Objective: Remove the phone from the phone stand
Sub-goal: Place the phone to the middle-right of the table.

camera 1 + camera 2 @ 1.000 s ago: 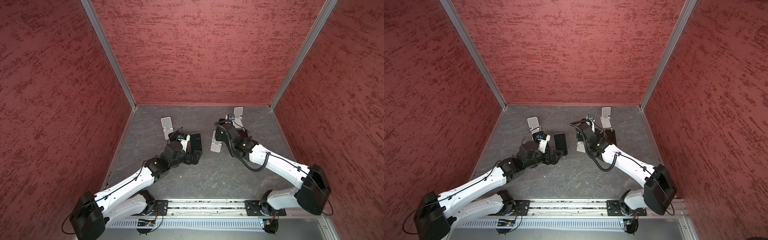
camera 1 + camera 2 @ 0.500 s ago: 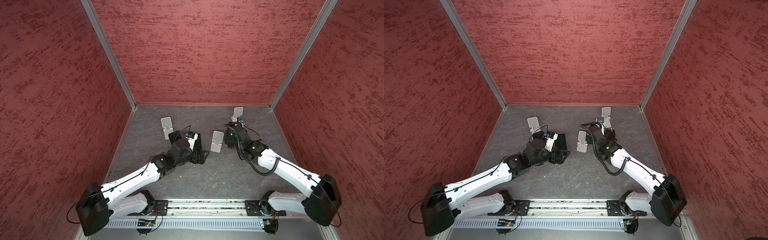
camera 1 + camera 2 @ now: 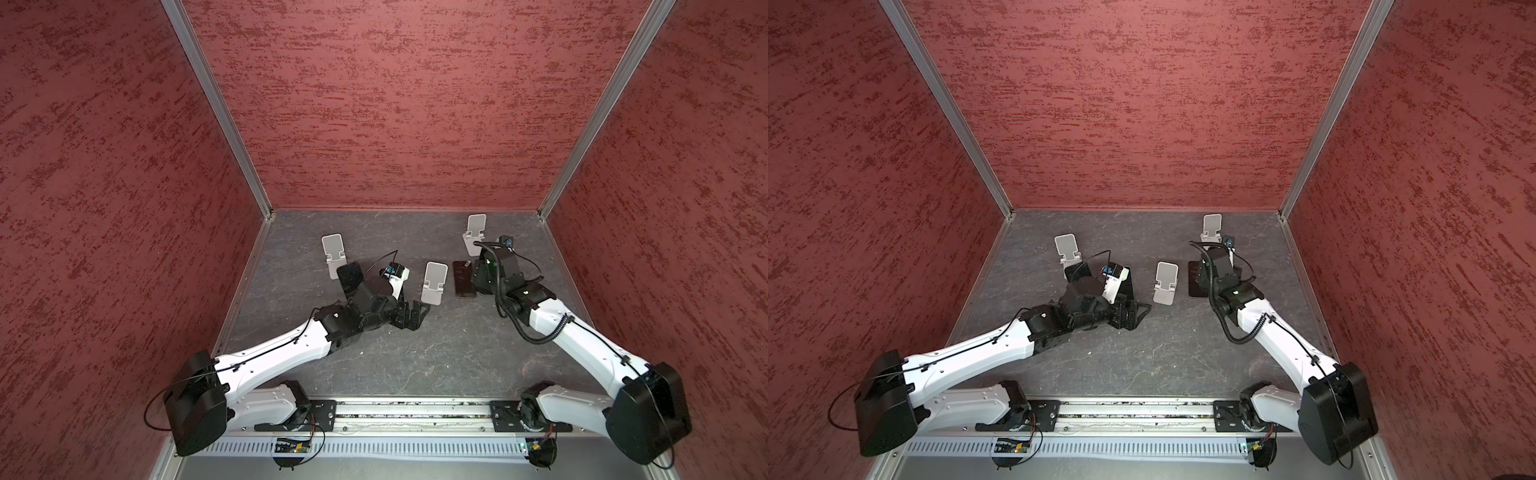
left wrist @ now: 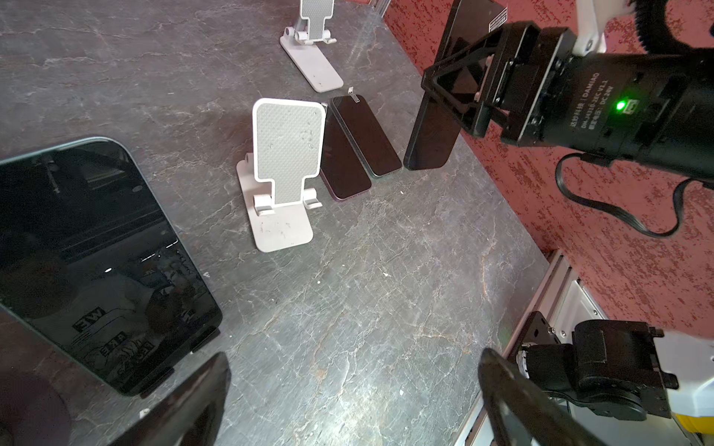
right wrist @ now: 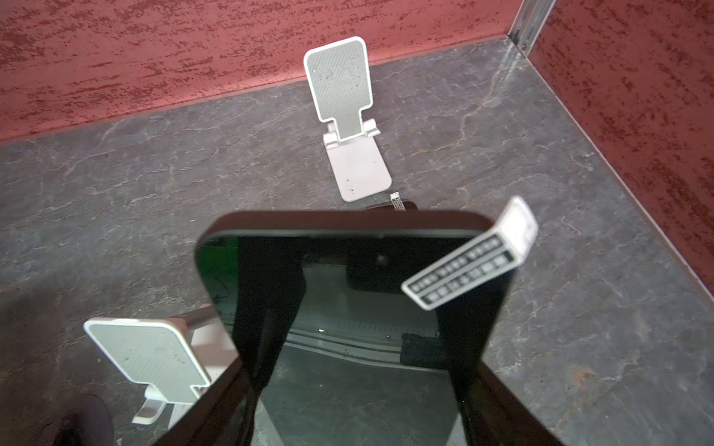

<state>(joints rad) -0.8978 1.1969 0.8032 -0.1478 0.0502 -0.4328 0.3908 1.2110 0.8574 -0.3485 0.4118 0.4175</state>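
My right gripper (image 3: 484, 274) (image 4: 469, 90) (image 5: 359, 367) is shut on a black phone (image 4: 432, 127) (image 5: 347, 309) by its side edges. The phone is tilted, its lower end down at the table beside two phones (image 4: 359, 150) that lie flat. The middle phone stand (image 3: 434, 282) (image 4: 288, 154), white with a grey pad, stands empty just left of them. My left gripper (image 3: 417, 313) (image 4: 353, 359) is open and empty, low over the table near that stand's base. Another dark phone (image 4: 96, 262) rests propped on a stand close beside it.
Two more empty white stands are in view, one far left (image 3: 332, 249) and one far right (image 3: 476, 226) (image 5: 344, 89). A dark phone (image 3: 351, 277) lies by the far-left stand's base. Red walls close the grey table (image 3: 415, 365) on three sides, and the arms' rail runs along the front.
My right gripper has taken the phone off the middle stand and carried it right, down beside the flat phones. The left arm has swung right toward that stand's base, still open.
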